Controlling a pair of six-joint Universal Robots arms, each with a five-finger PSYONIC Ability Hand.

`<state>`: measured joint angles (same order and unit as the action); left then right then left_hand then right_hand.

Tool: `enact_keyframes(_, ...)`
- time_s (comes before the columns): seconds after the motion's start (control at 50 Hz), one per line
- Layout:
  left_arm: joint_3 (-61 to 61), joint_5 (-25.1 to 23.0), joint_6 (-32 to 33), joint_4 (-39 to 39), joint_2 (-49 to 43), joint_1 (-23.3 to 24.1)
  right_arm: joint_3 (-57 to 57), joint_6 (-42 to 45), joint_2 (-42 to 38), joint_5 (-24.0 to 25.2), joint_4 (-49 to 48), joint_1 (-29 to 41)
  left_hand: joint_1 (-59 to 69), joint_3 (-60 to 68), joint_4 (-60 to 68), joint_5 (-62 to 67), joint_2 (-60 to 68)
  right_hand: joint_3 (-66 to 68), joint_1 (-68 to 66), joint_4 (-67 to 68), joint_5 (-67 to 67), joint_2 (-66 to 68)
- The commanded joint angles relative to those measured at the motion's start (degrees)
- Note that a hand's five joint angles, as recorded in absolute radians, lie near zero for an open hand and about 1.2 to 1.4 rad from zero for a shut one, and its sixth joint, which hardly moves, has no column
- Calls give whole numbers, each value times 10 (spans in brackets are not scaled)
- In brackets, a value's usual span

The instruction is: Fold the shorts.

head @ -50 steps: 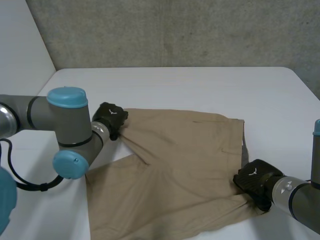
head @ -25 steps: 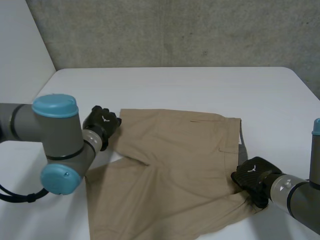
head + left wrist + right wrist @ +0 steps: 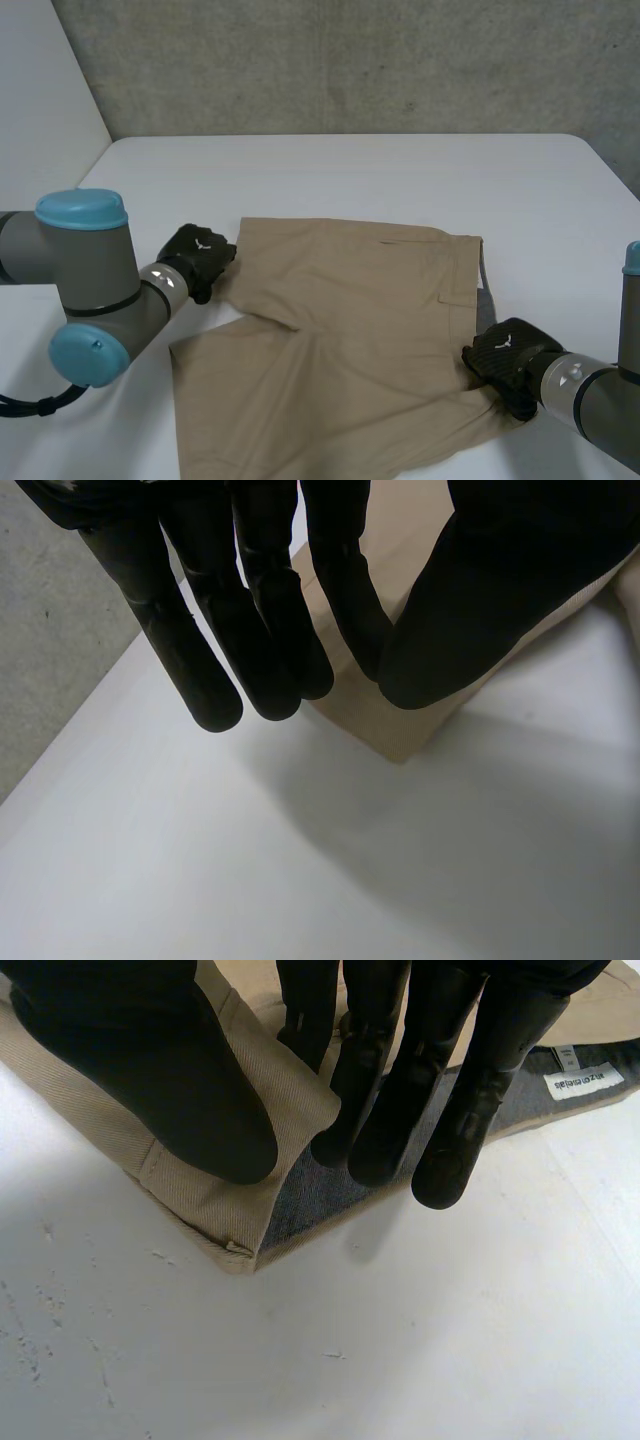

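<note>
Tan shorts [image 3: 350, 330] lie spread flat on the white table [image 3: 400, 170]. My left hand [image 3: 197, 255] hovers just off their far left corner. In the left wrist view that hand [image 3: 250, 610] has its fingers closed against the thumb, and the shorts' corner [image 3: 400, 730] lies flat on the table beyond it, not held. At the near right waistband corner my right hand [image 3: 505, 358] pinches the cloth. In the right wrist view its thumb [image 3: 150, 1080] lies on the tan top layer [image 3: 200, 1200] and its fingers [image 3: 450, 1130] reach inside onto the dark lining.
A grey concrete wall [image 3: 350, 60] stands behind the table. The table's left edge runs beside my left arm [image 3: 90, 290]. A white label [image 3: 583, 1080] is sewn inside the waistband. Bare table stretches beyond the shorts on the far side and to the right.
My left hand let go of the far left corner and drew back to the left and nearer. The cloth bunched at it settled flat. My right hand has kept its grip and barely moved.
</note>
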<state>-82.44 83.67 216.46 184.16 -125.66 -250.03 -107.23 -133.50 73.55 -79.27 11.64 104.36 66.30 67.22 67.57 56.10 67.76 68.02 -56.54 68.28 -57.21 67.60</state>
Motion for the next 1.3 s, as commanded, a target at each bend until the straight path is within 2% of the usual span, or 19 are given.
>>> enact_keyframes(0.02, -16, 25, 5, -20, 7, 4, 0, 0, 0, 0, 0, 1, 137, 128, 124, 139, 122, 120, -235, 117, -128, 124)
enact_keyframes(0.14, -37, 71, 10, -52, 31, 9, 0, 0, 1, 0, 0, 1, 137, 128, 124, 139, 122, 120, -235, 117, -128, 124)
enact_keyframes(0.28, -38, 74, 12, -40, 33, 10, 0, 0, 1, 0, 1, 2, 137, 128, 124, 139, 122, 120, -235, 117, -128, 124)
enact_keyframes(0.32, -33, 69, 8, -21, 31, 6, -1, 0, 1, 0, 1, 2, -82, -91, -95, -80, -97, 120, -235, 117, -128, 124)
enact_keyframes(0.46, -32, 48, -20, -2, 38, 6, -5, 0, 1, 0, 0, 1, -258, -267, -271, -256, -273, 120, -235, 117, -128, 124)
enact_keyframes(0.56, -32, 25, -78, -3, 46, 6, -4, 0, 1, 1, -2, 0, -250, -259, -262, -248, -264, 120, -235, 117, -128, 124)
enact_keyframes(0.62, -32, 22, -91, -1, 48, 5, -4, 0, 0, 0, -5, 1, -246, -255, -259, -244, -261, 120, -235, 117, -128, 124)
enact_keyframes(0.92, 2, 4, -91, -1, -3, 2, -4, 0, -2, 0, -8, -1, -216, -225, -229, -214, -231, 120, -235, 117, -128, 124)
enact_keyframes(1.0, 12, 4, -90, -1, -19, 2, -5, 0, -2, 0, -9, -2, -85, -94, -98, -83, -100, 120, -235, 117, -128, 124)
enact_keyframes(1.1, 25, 9, -87, 2, -41, -6, -5, 0, -2, 0, -9, -1, 137, 127, 124, 139, 122, 120, -235, 117, -128, 124)
enact_keyframes(1.3, -2, 22, -71, -6, -18, -12, -5, 0, -2, 0, -14, 0, 137, 128, 124, 139, 122, 120, -235, 117, -128, 124)
